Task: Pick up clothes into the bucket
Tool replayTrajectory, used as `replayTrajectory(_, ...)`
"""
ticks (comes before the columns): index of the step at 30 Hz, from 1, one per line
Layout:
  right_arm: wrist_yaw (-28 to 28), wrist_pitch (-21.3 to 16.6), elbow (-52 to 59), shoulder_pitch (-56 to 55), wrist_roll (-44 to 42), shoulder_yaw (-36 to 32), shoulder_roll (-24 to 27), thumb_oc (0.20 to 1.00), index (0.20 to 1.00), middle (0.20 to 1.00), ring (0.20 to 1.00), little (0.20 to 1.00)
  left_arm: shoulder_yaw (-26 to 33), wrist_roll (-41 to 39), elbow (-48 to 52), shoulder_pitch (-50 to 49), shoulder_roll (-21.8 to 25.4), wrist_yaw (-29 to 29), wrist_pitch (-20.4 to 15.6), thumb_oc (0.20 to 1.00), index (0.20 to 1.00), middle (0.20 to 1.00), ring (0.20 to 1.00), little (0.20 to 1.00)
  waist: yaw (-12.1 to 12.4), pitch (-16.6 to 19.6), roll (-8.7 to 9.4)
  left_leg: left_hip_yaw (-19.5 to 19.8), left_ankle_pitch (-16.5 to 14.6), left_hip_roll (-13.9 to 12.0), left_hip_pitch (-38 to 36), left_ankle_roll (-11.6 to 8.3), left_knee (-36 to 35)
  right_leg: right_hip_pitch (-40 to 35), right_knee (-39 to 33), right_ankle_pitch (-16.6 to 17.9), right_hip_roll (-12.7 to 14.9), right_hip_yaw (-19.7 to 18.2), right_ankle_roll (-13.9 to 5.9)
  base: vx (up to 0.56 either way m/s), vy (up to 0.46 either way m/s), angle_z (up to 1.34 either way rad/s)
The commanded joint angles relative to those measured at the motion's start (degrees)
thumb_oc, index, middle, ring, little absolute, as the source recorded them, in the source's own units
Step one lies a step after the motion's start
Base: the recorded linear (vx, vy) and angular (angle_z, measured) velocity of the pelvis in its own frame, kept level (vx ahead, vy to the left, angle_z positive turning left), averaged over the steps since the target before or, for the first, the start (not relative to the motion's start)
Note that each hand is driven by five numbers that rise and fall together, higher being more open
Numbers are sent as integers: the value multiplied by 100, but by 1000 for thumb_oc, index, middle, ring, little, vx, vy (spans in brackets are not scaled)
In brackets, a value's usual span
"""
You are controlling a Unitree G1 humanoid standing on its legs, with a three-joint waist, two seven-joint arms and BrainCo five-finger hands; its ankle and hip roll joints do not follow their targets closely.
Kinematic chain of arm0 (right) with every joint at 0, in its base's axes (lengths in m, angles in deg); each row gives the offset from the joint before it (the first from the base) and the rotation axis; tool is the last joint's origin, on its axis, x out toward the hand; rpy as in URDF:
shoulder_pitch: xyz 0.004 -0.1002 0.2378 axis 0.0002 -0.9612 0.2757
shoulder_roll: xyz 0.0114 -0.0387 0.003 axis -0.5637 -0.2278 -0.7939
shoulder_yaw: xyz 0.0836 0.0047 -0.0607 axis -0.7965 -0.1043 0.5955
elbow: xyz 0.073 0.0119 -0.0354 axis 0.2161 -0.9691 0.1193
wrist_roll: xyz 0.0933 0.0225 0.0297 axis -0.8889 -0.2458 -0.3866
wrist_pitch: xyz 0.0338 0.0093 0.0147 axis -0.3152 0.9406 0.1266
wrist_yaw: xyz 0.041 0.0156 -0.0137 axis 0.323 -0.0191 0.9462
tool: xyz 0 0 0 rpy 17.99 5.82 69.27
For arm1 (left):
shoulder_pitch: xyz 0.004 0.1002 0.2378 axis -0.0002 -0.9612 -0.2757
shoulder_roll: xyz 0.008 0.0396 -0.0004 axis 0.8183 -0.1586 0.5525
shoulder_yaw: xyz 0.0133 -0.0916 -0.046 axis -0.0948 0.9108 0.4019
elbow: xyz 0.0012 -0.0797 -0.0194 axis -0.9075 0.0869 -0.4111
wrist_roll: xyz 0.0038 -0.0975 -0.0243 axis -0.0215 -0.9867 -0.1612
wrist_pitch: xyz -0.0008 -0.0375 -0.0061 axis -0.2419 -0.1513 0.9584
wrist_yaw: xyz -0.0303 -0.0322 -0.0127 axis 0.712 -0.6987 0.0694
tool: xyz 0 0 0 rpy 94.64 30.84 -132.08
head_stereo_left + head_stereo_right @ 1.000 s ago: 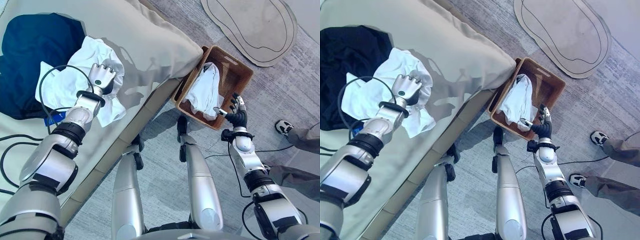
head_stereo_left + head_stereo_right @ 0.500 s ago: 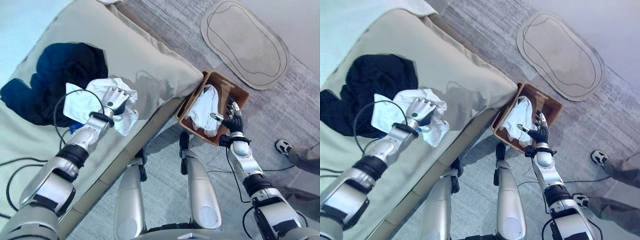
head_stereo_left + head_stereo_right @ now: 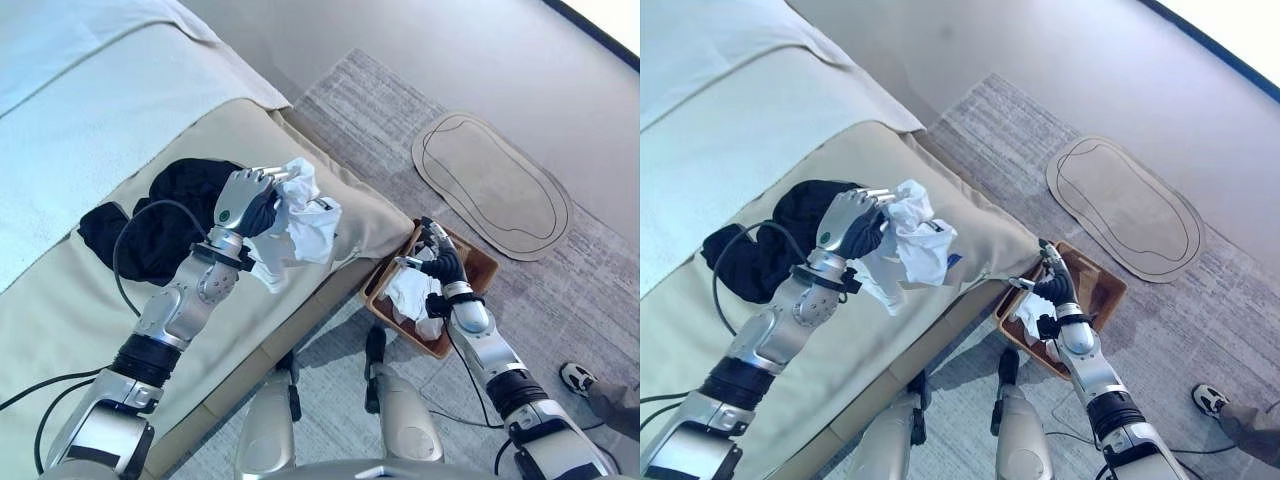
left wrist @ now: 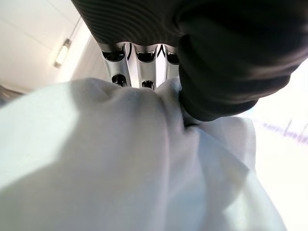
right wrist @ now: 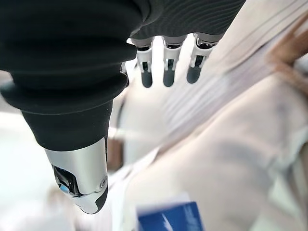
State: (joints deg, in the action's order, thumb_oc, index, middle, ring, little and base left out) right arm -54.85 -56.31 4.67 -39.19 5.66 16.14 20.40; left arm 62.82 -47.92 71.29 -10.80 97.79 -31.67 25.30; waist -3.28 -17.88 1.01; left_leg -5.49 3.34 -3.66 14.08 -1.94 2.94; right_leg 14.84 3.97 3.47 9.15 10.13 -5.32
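Observation:
My left hand (image 3: 245, 205) is shut on a crumpled white garment (image 3: 300, 228), held up above the beige bed near its right edge. In the left wrist view the white cloth (image 4: 120, 168) bunches under my curled fingers (image 4: 120, 79). A dark garment (image 3: 165, 215) lies on the bed behind that hand. A brown woven basket (image 3: 478, 268) stands on the floor beside the bed with a white garment (image 3: 415, 295) in it. My right hand (image 3: 440, 263) hovers over the basket, open, its fingers (image 5: 166, 72) straight above the white cloth (image 5: 216, 159).
An oval beige mat (image 3: 495, 185) lies on the grey carpet beyond the basket. A person's shoe (image 3: 575, 378) shows at the lower right. White bedding (image 3: 90, 110) covers the far side of the bed.
The camera has tipped up. My left hand has lifted the white garment off the bed and carried it right, toward the bed's edge. The right hand stays over the basket.

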Motion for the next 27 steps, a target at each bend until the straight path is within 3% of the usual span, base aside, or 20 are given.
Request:
replayTrajectory(1,317,-295,598,99,110,228,168,1000,1000,1000,1000,1000,15,-996,441,364,-245,257,-482,200,200,200,200,200,31,465,-44,140,197,-167,-35,-213,-321,-247,194,-58,451,78,-484,32,-20,3)
replayTrajectory(5,718,-261,1015,322,-10,659,108,1000,1000,1000,1000,1000,-97,-1718,753,381,-370,504,-619,200,200,200,200,200,76,584,-64,104,119,-180,-314,-189,-303,-494,137,-77,430,93,-496,42,-27,1)
replayTrajectory(13,842,-151,1314,585,-265,1110,-331,1000,1000,1000,1000,1000,-382,-2351,1256,156,-590,820,-688,200,200,200,200,200,151,862,-87,32,52,-219,-721,-190,-423,-911,-82,-111,360,119,-493,59,-25,-2)
replayTrajectory(17,1107,-149,1477,577,-1403,1157,-628,1000,1000,1000,1000,1000,-570,-2647,1494,71,-700,930,-683,200,200,200,200,200,169,937,-92,37,47,-225,-831,-188,-469,-1030,-120,-129,353,134,-483,34,-15,-1)
replayTrajectory(24,1197,-197,1674,621,-2067,1328,-853,1000,1000,1000,1000,1000,-760,-3155,1833,-185,-814,1117,-694,200,200,200,200,200,196,984,-110,26,41,-218,-890,-177,-510,-1076,-159,-118,357,145,-481,0,0,0)
replayTrajectory(25,1211,-217,1676,632,-2233,1348,-916,868,868,868,868,868,-811,-3212,1840,-191,-848,1119,-687,200,200,200,200,200,199,987,-114,29,40,-216,-887,-174,-509,-1075,-158,-118,359,150,-482,0,0,0)
replayTrajectory(26,1195,-246,1668,647,-2316,1352,-957,366,366,366,366,366,-840,-3267,1848,-188,-865,1120,-687,200,200,200,200,200,201,988,-115,34,38,-215,-884,-172,-506,-1072,-157,-118,360,152,-482,0,0,0)
replayTrajectory(27,1182,-280,1667,653,-2398,1362,-1009,200,200,200,200,200,-885,-3343,1869,-192,-879,1124,-687,200,200,200,200,200,205,985,-118,33,37,-205,-878,-168,-504,-1072,-155,-118,360,150,-484,0,0,0)
